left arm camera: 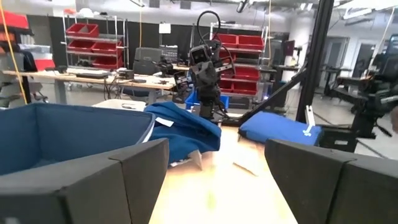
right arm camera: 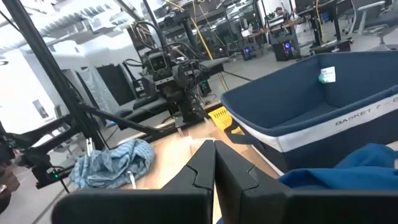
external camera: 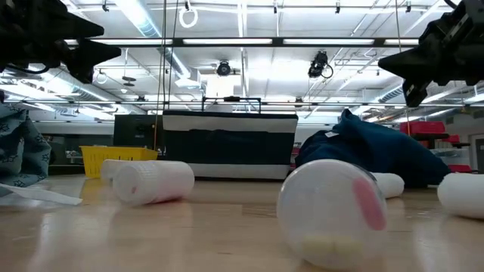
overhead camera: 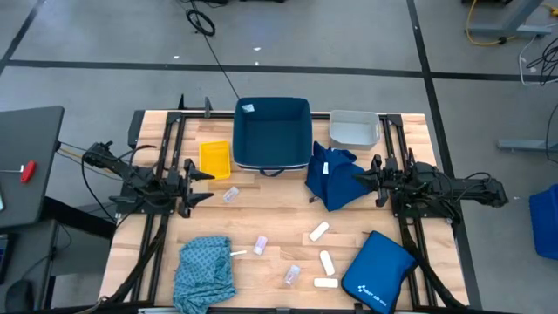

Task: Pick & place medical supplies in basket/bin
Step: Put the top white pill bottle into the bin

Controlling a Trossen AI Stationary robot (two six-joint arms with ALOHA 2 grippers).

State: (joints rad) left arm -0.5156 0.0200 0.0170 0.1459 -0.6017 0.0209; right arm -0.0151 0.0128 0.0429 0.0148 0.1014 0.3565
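Observation:
Three clear vials and several white oblong packets lie scattered on the wooden table. A teal patterned cloth is bunched at the near left edge. A dark blue cloth lies heaped beside the navy tub. The yellow tub and the grey tub flank the navy one. My left gripper hovers open near the yellow tub, its fingers wide apart in the left wrist view. My right gripper is shut and raised over the dark blue cloth's right edge.
A flat royal-blue zip pouch lies at the near right corner. In the low view a vial and a packet lie close to the camera. Bare wood shows in the table's middle between the two grippers.

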